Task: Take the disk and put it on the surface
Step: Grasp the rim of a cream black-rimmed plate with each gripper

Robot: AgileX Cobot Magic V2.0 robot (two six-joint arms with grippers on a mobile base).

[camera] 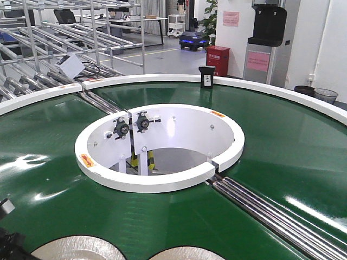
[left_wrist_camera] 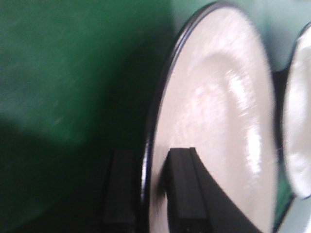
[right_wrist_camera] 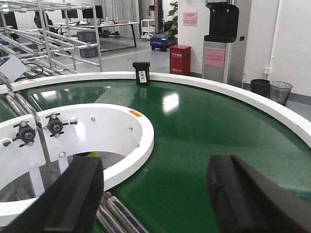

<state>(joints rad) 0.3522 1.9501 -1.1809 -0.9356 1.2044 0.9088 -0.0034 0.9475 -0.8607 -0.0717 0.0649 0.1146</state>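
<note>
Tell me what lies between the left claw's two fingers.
The dark edge of the disk runs between the fingers of the left claw, shown in the left wrist view.

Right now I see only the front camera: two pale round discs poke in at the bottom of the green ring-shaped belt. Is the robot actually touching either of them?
Observer: The left wrist camera shows the left gripper straddling the dark rim of one pale glossy disc, one black finger over its face, one outside.
Operator: Clamped on it?
Observer: Yes; the gripper is closed on the rim.
Operator: And the other arm?
Observer: The right gripper is open and empty above the green belt, no disc in its view.
</note>
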